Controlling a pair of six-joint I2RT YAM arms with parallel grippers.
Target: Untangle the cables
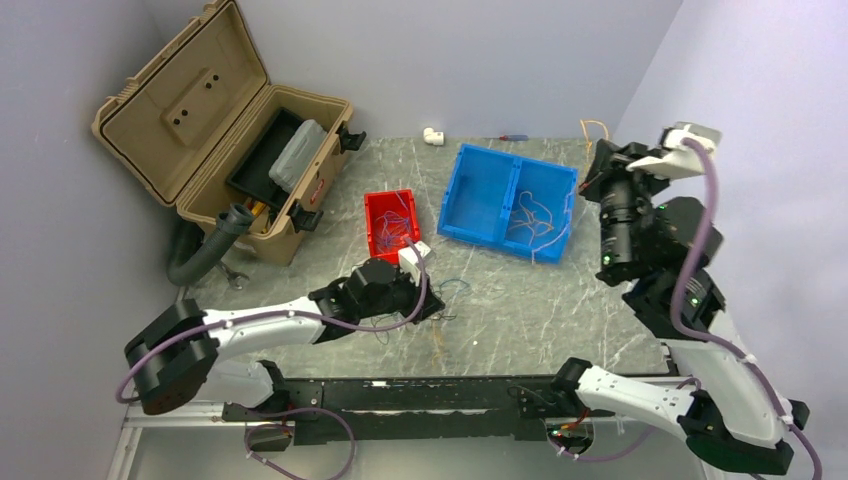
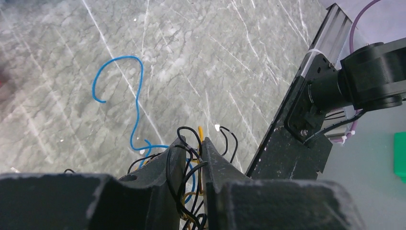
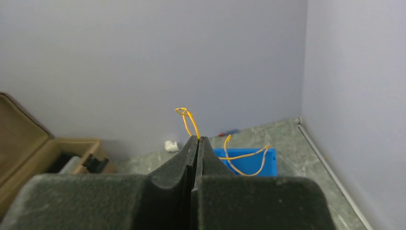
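A small tangle of cables (image 1: 447, 300) lies on the grey marble table in front of the arms. My left gripper (image 1: 432, 303) is a little above it. In the left wrist view its jaws (image 2: 201, 148) are closed on a bunch of black, yellow and blue cables (image 2: 191, 163). One blue cable (image 2: 136, 96) trails away over the table. My right gripper (image 1: 592, 165) is raised at the far right and is shut on a yellow-orange cable (image 3: 186, 120), whose ends loop out past the fingertips (image 3: 207, 143).
A blue two-part bin (image 1: 470, 195) holds loose cables in its right half. A red bin (image 1: 380, 205) with wires stands left of it. An open tan toolbox (image 1: 220, 130) fills the far left. A white fitting (image 1: 432, 133) lies by the back wall.
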